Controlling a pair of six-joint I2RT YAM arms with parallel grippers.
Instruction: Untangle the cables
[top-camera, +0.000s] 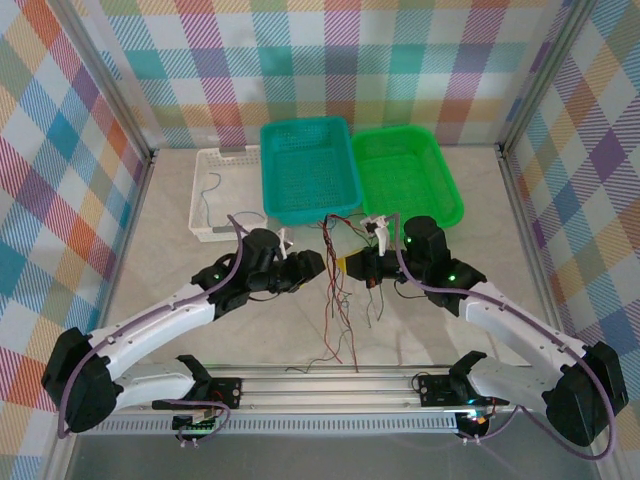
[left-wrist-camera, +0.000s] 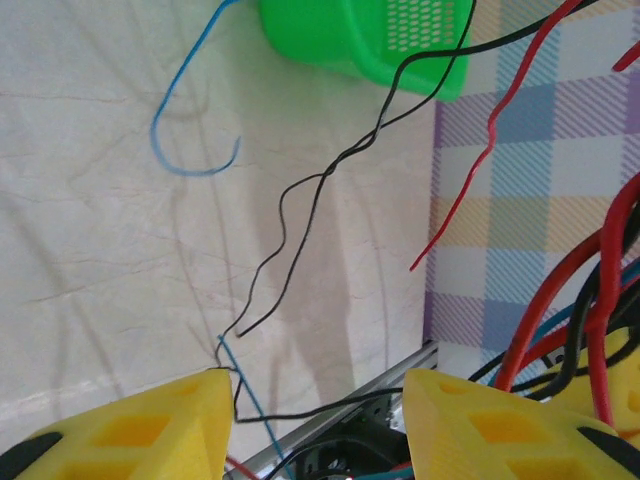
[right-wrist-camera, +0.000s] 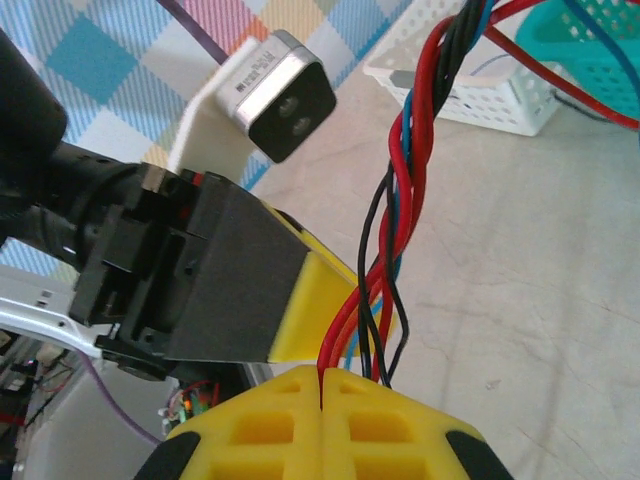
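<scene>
The cables (top-camera: 335, 300) are a tangle of thin red, black and blue wires hanging between my two grippers and trailing over the table toward the near rail. My right gripper (right-wrist-camera: 322, 375) is shut on the twisted bundle of cables (right-wrist-camera: 400, 190). My left gripper (top-camera: 310, 265) sits just left of it. In the left wrist view the left gripper (left-wrist-camera: 318, 385) stands open, with a thin black cable (left-wrist-camera: 300, 200) running loosely across the gap and a blue cable (left-wrist-camera: 250, 400) beside the left finger. Thick red cables (left-wrist-camera: 560, 290) pass on its right.
A white basket (top-camera: 197, 200) at the back left holds a loose blue wire (top-camera: 208, 190). A teal basket (top-camera: 305, 170) and a green basket (top-camera: 405, 175) stand behind the grippers. The metal rail (top-camera: 330, 380) runs along the near edge. Checked walls enclose the table.
</scene>
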